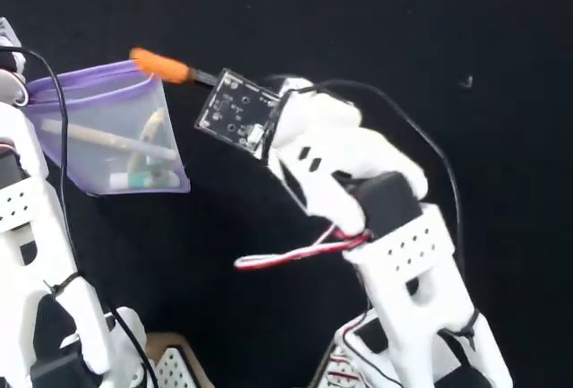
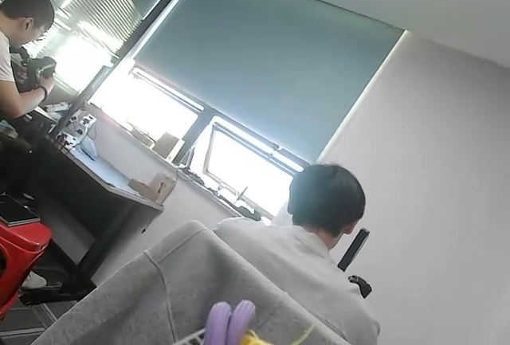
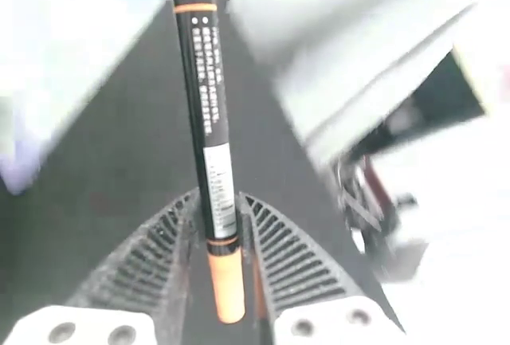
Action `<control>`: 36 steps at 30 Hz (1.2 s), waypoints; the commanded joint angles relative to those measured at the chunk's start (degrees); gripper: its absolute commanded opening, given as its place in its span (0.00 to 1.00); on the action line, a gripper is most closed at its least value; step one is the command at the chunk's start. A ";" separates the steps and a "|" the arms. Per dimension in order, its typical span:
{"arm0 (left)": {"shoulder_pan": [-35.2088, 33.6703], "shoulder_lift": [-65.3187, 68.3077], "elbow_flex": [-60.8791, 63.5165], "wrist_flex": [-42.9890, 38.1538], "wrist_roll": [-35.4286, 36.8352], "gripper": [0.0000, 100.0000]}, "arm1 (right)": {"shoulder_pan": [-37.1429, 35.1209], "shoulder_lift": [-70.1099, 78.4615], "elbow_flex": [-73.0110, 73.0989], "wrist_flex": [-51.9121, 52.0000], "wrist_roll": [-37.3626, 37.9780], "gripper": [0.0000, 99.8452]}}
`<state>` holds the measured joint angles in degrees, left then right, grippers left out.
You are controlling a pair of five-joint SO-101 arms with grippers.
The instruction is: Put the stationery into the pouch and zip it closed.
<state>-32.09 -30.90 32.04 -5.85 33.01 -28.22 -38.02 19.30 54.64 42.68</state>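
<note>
The marker (image 1: 161,65), black with an orange cap, is held tilted in the air with its orange end above the top edge of the purple pouch (image 1: 107,137). The right gripper (image 3: 217,201) is clamped on the marker's black body. The pouch is lifted above the black table (image 1: 466,137) and has pens inside. The left gripper (image 1: 16,74) is at the pouch's left edge; whether it is closed cannot be told.

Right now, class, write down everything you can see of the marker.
The marker is a slim black barrel with pale print, orange at both ends, seemingly plastic. The right gripper is shut on it near one orange end, ribbed fingers pressing both sides. It is held over the black table, its far orange end above the top edge of the purple pouch.
</note>
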 commanded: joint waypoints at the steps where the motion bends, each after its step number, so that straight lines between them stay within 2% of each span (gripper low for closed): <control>1: 1.36 -0.26 -3.03 -0.97 0.44 0.03 | -5.80 -1.89 -2.59 -11.60 -10.55 0.01; 4: 1.36 -0.26 -3.03 -0.97 0.44 0.03 | -8.26 -1.89 -0.04 -20.22 -15.91 0.01; 9: 1.36 -0.26 -3.03 -0.97 0.44 0.03 | -11.69 -2.15 12.09 -44.57 -24.44 0.01; 13: 1.36 -0.26 -3.03 -1.05 0.44 0.03 | -14.15 -1.80 18.24 -57.58 -29.27 0.01; 19: 1.45 -0.26 -2.95 -0.97 0.44 0.03 | -15.12 -1.54 18.95 -64.97 -33.23 0.01; 26: 4.00 -0.35 -1.63 -1.32 0.35 0.03 | -15.12 8.13 18.51 -75.16 -44.13 0.01; 33: 4.18 -0.26 -1.54 -1.32 0.35 0.03 | -15.12 22.81 11.74 -76.48 -52.13 0.01; 36: 4.09 -0.26 -1.54 -1.32 0.35 0.03 | -15.12 26.59 10.24 -76.48 -53.27 0.01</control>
<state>-28.57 -30.90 32.04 -5.85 33.01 -42.64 -14.46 34.59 -20.35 -8.48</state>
